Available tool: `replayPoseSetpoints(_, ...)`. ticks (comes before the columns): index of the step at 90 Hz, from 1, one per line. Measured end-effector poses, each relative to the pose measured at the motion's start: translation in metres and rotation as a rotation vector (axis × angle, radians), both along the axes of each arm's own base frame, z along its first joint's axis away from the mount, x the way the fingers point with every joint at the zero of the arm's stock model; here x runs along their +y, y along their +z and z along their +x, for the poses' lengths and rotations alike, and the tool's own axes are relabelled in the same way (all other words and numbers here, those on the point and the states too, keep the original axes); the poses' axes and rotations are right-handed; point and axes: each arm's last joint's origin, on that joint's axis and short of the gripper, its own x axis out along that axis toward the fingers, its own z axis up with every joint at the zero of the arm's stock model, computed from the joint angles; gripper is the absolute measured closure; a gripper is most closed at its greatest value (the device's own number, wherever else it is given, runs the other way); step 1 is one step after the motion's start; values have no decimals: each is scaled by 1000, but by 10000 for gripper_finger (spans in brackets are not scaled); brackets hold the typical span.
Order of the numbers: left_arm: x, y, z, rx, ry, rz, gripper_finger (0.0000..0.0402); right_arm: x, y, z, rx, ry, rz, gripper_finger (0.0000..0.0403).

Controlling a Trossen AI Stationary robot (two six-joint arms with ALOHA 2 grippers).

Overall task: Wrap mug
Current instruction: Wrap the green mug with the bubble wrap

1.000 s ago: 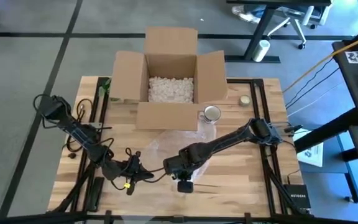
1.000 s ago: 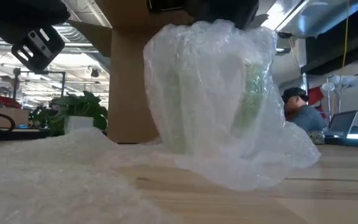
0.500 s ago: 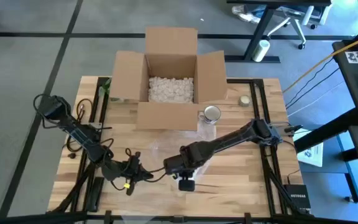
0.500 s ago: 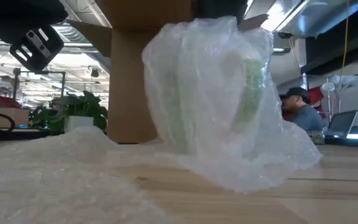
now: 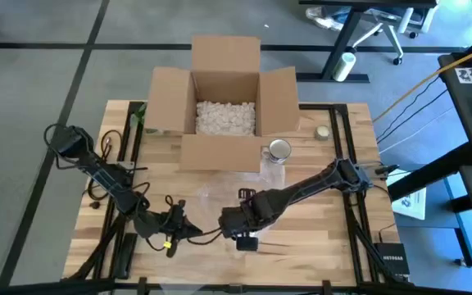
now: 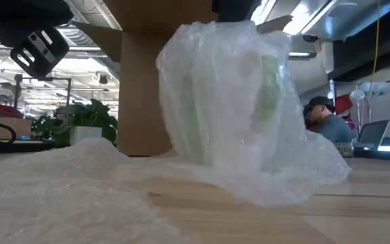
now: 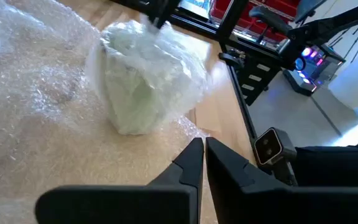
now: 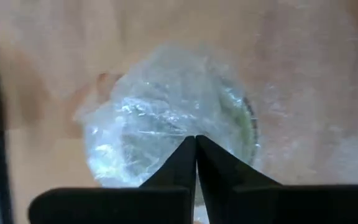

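The wooden table (image 5: 301, 246), pale planks with a visible grain, is carrying an open cardboard box (image 5: 225, 106) at its far side, its flaps splayed outward and white packing peanuts (image 5: 225, 116) heaped inside. A sheet of clear bubble wrap (image 6: 53, 183) is lying crinkled and frosty across the near middle of the table. On it, in front of the box and toward the near edge, the mug (image 6: 232, 102) is standing upright with its long axis vertical, a pale green cylinder bundled in the wrap so that it is showing only as a blurred tint through the puckered film; which way its handle is pointing cannot be told. The right gripper (image 8: 196, 138) is hanging directly over the bundle, its dark wedge fingers pressed together with nothing between them. The left gripper (image 7: 204, 144) is sitting low beside the mug, fingers likewise closed and empty. A metal cup (image 5: 279, 151) is standing just beside the box.
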Motion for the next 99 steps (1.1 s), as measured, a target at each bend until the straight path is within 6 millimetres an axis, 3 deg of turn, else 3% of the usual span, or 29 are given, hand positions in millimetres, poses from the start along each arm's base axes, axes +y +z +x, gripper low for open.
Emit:
replayPoseSetpoints(16, 0, 0, 0, 1, 0, 2, 402, 1, 0, 0, -2, 24, 10, 384)
replayPoseSetpoints(51, 0, 0, 0, 0, -2, 7, 402, 1, 0, 0, -2, 5, 21, 287)
replayPoseSetpoints(99, 0, 0, 0, 0, -1, 5, 402, 11, -1, -4, 8, 10, 22, 281)
